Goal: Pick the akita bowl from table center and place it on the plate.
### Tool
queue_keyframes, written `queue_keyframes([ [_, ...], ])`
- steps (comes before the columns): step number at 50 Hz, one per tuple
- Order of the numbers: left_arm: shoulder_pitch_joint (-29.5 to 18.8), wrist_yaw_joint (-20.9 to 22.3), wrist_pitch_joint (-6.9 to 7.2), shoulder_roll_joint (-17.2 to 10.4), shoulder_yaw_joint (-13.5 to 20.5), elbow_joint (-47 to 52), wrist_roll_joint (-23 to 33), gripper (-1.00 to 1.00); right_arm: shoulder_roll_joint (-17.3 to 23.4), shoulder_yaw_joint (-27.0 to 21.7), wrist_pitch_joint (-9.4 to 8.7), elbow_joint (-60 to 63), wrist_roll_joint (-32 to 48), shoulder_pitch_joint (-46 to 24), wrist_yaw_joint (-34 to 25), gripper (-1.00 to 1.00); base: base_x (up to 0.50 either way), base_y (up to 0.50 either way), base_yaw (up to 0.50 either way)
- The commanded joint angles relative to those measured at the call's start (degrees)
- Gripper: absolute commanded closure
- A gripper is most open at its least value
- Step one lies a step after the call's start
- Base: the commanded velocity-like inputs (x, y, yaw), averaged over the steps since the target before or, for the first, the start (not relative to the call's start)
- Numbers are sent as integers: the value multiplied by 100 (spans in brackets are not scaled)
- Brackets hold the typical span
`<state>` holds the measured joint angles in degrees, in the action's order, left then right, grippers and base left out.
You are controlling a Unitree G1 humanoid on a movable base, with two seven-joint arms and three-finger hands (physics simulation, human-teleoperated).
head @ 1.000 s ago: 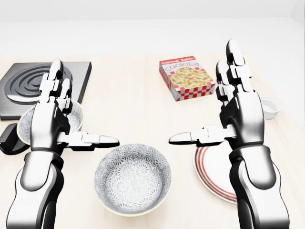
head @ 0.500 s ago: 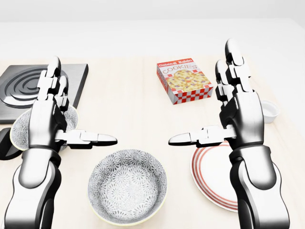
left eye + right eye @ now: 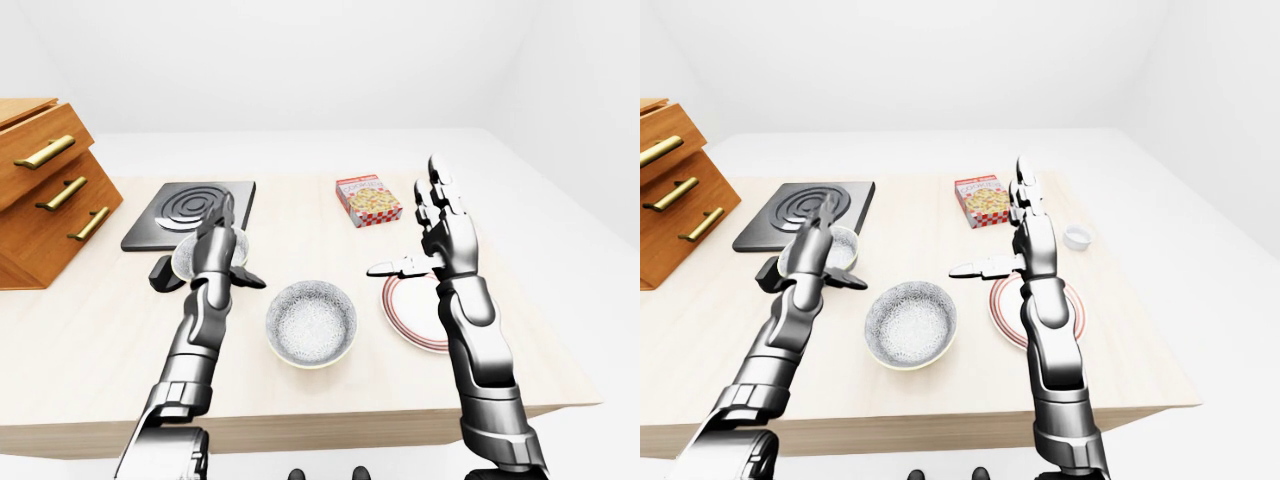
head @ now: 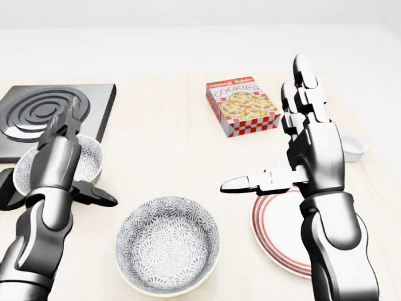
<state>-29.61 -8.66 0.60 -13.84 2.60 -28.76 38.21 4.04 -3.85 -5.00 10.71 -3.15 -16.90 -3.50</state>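
left hand dipped and tilted forward; bowl not yet held.

compared with half a second ago: left hand lower and pitched toward the table, fingers open, thumb out toward the centre bowl, nothing held. now overlapping the second, smaller bowl at far left, near the black hob; contact there cannot be told. right hand unchanged, upright, open, empty, above the striped plate. other bowl sitting at table centre, near edge, just left of the plate, apart from both hands. cookie box far centre, little white cup far right. judged: reach just starting; left hand needs to go to the far-left bowl, not the centre one.
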Motion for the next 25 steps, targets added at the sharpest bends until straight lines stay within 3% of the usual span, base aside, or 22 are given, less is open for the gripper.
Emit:
queue_keyframes([
  [1,-647,-720,-379,-308,-121,-1727,1296,-100,-14,14,0,-56,15,-18,7,-100,0,0,0],
  [6,-1040,-1176,-560,-386,-233,-2782,1531,-100,-14,15,0,-125,24,-57,27,-100,0,0,0],
  [14,-1530,-1660,-541,-390,-502,-4112,1872,-100,-4,4,0,-72,21,28,-4,-100,0,0,0],
  [25,-1752,-1643,312,-320,-607,-4560,2207,-100,-15,12,0,-118,27,13,4,-100,0,0,0],
])
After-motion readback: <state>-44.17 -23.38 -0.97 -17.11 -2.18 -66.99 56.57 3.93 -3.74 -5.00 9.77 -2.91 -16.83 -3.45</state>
